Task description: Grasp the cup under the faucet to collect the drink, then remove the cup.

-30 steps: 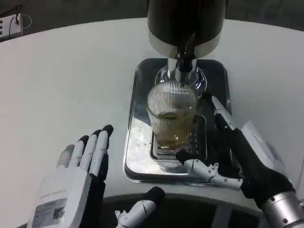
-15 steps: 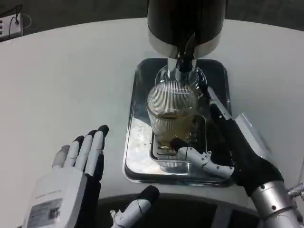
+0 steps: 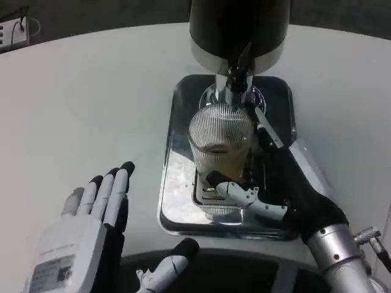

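Ribbed glass cup (image 3: 220,141) with some amber drink in it sits on the steel drip tray (image 3: 176,183), right under the faucet (image 3: 237,78) of the dark dispenser (image 3: 238,27). Right hand (image 3: 282,183) has its fingers (image 3: 266,128) open at the cup's side, not grasping it. Left hand (image 3: 91,235) hovers over the white bench (image 3: 85,110) with fingers spread, holding nothing.
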Controlling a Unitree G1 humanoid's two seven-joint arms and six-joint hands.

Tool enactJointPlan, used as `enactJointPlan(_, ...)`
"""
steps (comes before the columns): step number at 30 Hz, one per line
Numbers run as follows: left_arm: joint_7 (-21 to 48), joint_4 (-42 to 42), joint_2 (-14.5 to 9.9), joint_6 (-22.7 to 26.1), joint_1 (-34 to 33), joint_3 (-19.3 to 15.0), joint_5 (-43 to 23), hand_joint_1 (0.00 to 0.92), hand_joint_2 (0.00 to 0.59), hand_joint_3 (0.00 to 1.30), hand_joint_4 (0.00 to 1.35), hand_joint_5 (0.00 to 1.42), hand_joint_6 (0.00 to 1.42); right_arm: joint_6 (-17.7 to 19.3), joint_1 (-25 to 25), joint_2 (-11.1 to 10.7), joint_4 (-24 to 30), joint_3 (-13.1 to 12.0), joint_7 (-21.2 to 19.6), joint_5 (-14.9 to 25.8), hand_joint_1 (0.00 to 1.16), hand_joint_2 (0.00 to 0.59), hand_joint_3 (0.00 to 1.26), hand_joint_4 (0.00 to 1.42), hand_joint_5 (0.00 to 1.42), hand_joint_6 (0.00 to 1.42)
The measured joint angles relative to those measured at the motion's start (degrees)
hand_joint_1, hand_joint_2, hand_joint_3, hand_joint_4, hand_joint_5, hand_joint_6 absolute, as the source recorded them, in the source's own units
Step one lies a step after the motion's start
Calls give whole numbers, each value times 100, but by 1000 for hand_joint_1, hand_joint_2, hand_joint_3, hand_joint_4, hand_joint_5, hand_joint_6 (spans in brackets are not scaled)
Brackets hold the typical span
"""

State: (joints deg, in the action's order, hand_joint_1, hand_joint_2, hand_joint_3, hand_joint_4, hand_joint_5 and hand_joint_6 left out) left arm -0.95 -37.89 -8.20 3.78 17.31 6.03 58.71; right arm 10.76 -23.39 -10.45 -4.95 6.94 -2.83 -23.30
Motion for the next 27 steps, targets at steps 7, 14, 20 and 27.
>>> enactJointPlan(7, 67, -59, 1, 43, 30, -64, -5, 0, 159, 0, 0, 0, 0, -2, -113, 115, -170, -2, -136, 14, 583, 230, 0, 0, 62, 177)
enactJointPlan(14, 116, -78, 9, 64, 21, -64, -53, 0, 158, 0, 0, 0, 0, 0, -151, 118, -194, 4, -188, 20, 595, 225, 0, 0, 62, 193)
enactJointPlan(20, 157, -84, 27, 111, 27, -63, -52, 0, 158, 0, 0, 0, 0, 9, -252, 170, -255, 17, -193, 38, 598, 224, 0, 0, 70, 195)
enactJointPlan(27, 165, -150, 33, 163, 49, -69, -54, 0, 158, 0, 0, 0, 0, 132, -360, 181, -290, 21, -277, 91, 599, 224, 0, 0, 71, 196)
